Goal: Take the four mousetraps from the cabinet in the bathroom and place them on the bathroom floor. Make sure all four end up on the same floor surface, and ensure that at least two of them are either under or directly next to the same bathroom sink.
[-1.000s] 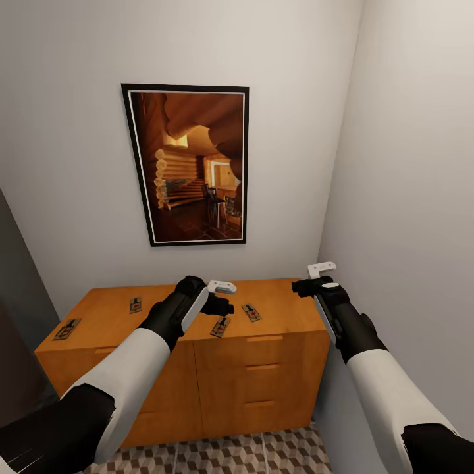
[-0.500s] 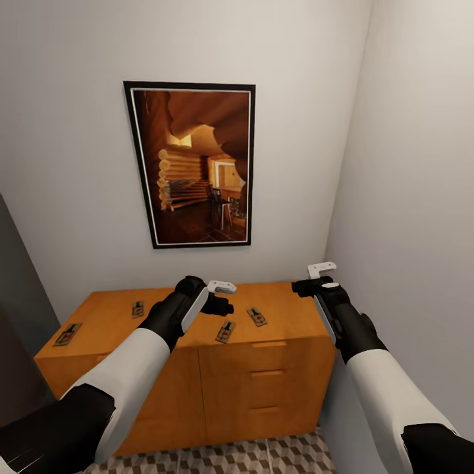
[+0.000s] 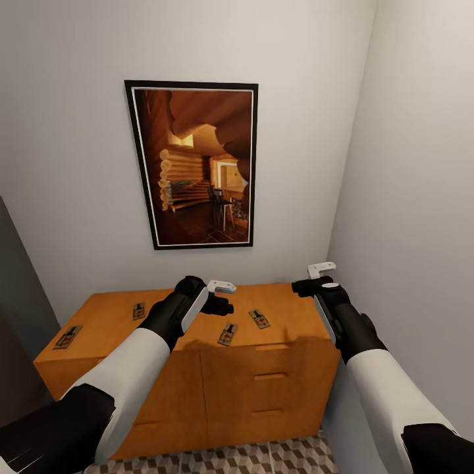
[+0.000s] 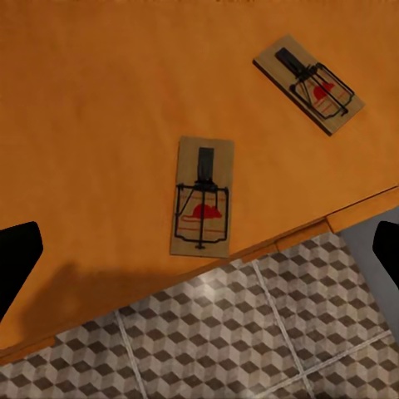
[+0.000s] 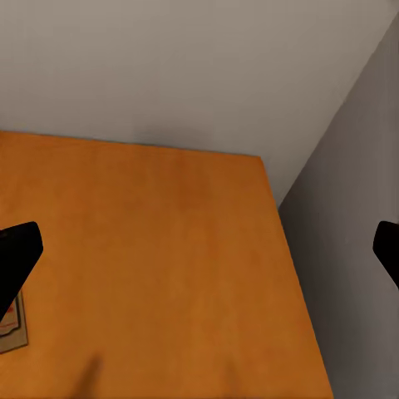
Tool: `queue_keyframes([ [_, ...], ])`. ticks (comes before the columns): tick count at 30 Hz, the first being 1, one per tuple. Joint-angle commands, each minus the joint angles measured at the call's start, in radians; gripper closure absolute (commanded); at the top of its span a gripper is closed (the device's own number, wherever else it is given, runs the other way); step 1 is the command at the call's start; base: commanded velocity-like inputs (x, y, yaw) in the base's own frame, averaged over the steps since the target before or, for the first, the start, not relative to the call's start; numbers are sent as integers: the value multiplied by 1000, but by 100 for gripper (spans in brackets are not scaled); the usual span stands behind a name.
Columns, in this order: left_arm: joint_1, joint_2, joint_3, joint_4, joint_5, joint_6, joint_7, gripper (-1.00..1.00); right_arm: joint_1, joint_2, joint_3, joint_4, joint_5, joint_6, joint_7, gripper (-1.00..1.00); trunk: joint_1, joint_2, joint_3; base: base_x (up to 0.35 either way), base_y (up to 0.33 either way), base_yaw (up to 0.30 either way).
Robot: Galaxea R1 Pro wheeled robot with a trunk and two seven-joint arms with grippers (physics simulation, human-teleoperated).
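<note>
The left arm (image 3: 178, 309) hides part of the cabinet (image 3: 276, 368) top; the floor (image 3: 263, 457) is cut off.

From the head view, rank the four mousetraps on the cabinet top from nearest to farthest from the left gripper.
1. Front-edge mousetrap, just right of the left gripper.
2. Mousetrap further right, nearly as close to the gripper as the first.
3. Mousetrap on the cabinet's left half, toward the wall.
4. Mousetrap at the far left front corner.
</note>
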Motion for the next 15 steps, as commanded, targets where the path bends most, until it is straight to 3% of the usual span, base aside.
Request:
queue_keyframes([
  [1, 0, 0, -1, -1, 6, 3, 4, -100, 0, 0, 2, -1, 7, 6, -1, -100, 0, -1, 0, 3, 2, 0],
  [15, 0, 0, -1, -1, 7, 3, 4, -100, 0, 0, 2, -1, 7, 6, -1, -100, 0, -1, 0, 24, 0, 0],
])
